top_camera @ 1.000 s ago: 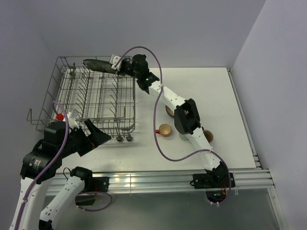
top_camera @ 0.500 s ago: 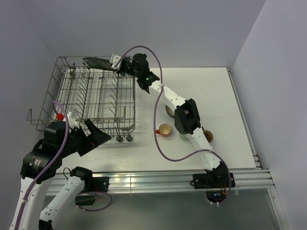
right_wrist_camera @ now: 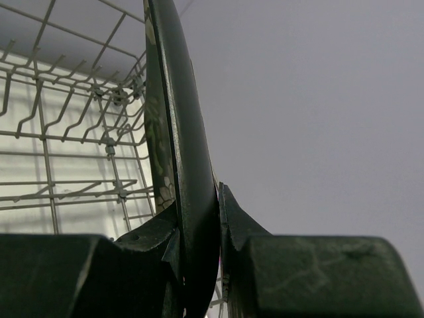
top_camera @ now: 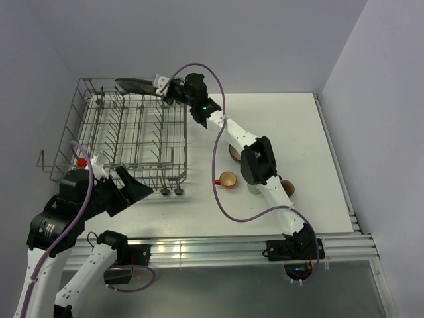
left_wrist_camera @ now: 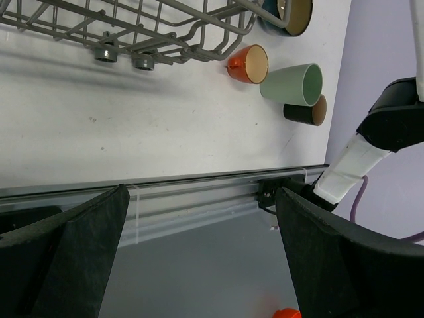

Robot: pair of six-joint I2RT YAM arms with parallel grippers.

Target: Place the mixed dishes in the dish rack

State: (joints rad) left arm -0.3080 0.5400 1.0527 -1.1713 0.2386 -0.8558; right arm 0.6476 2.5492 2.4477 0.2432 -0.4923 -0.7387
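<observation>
both arms: white shell links, black joint housings. the right arm (top_camera: 235, 136) shows a small green light (top_camera: 205, 106) near its wrist. the left arm (top_camera: 50, 228) carries a red cap (top_camera: 82, 161). we note a purple cable (top_camera: 212, 165) looped along each arm. base block (top_camera: 291, 248) black. left fingers (left_wrist_camera: 73, 265): matte black wedges. right fingers (right_wrist_camera: 79, 278): black, faintly scuffed.

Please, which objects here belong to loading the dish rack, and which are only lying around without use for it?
Part of the job: dish rack; dark plate, clamped in the right gripper; blue bowl; orange cup; green mug; brown cup.
Not part of it: purple cables; metal rail.
</observation>
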